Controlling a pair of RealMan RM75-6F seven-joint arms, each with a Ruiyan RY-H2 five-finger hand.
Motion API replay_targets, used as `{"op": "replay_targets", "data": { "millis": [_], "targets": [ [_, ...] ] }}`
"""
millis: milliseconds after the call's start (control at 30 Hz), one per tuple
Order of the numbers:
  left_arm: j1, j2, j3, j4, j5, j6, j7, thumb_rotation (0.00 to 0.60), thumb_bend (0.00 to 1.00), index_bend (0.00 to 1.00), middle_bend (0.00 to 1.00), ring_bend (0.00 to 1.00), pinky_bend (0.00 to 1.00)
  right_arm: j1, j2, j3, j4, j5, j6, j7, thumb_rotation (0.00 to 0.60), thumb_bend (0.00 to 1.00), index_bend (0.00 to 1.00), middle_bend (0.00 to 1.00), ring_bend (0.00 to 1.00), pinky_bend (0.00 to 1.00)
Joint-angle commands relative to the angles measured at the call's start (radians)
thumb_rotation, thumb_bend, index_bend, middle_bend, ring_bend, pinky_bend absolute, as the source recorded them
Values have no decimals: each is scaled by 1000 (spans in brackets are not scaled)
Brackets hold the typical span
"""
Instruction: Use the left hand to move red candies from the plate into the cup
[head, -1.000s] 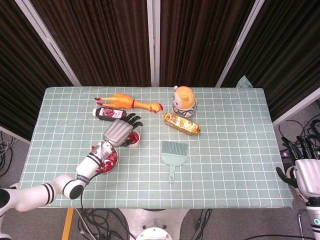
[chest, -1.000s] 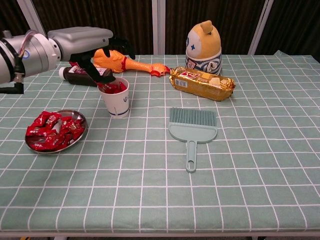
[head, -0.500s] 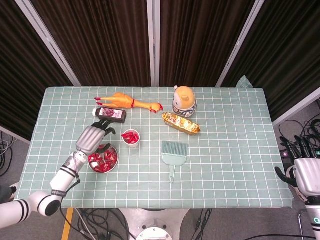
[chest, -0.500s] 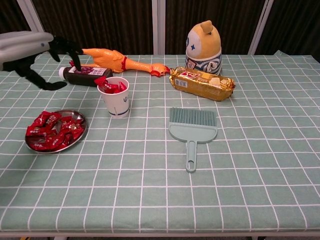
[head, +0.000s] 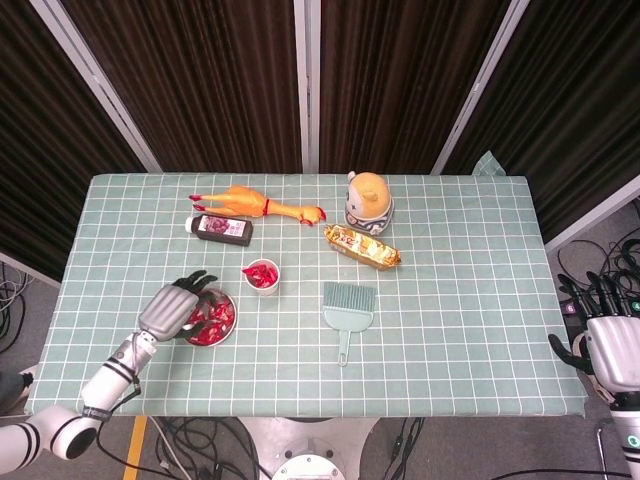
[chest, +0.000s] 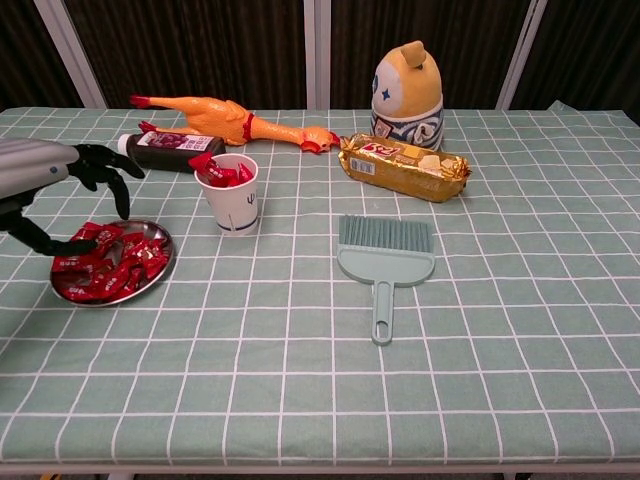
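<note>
A small metal plate (head: 229, 325) (chest: 160, 270) heaped with red candies (chest: 105, 262) sits near the table's front left. Just right of it and further back stands a white paper cup (head: 262, 277) (chest: 230, 196) with red candies in it. My left hand (head: 172, 306) (chest: 45, 190) hovers over the plate's left side, fingers spread and curved downward, empty as far as the frames show. My right hand (head: 612, 345) hangs off the table's right edge, fingers apart, holding nothing.
A dark bottle (chest: 170, 152) and a rubber chicken (chest: 230, 122) lie behind the cup. A hamster-shaped jar (chest: 406, 90), a gold snack packet (chest: 404, 167) and a green dustpan brush (chest: 385, 262) occupy the table's middle.
My left hand has drawn back from above the cup, moving left and toward the front, and now hangs over the plate. The right hand has stayed put.
</note>
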Motion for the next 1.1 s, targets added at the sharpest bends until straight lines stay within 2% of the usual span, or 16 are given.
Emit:
{"op": "replay_targets", "data": {
  "millis": [33, 267, 567, 933, 1100],
  "targets": [
    [1, -2, 30, 17, 62, 13, -31, 600, 326, 457, 220, 109, 263, -2, 2, 0, 0, 0, 4, 1, 600, 214, 91, 241, 0, 60],
    [-11, -6, 64, 1, 139, 5, -41, 600, 323, 460, 201, 101, 256, -2, 0, -1, -4, 3, 2, -4, 600, 214, 91, 241, 0, 60],
    [-22, -1, 71, -14, 84, -96, 42, 600, 325, 464, 152, 73, 234, -6, 4, 0, -13, 6, 9, -13, 600, 214, 91, 241, 0, 64],
    [-14, 18, 20, 7, -38, -144, 54, 600, 325, 466, 150, 71, 234, -5, 4, 2, -23, 3, 12, -23, 600, 214, 91, 241, 0, 69],
    [-16, 29, 11, 1, -52, -160, 31, 600, 324, 466, 150, 71, 234, -7, 4, 2, -24, 3, 15, -23, 600, 214, 92, 241, 0, 71]
  ]
}}
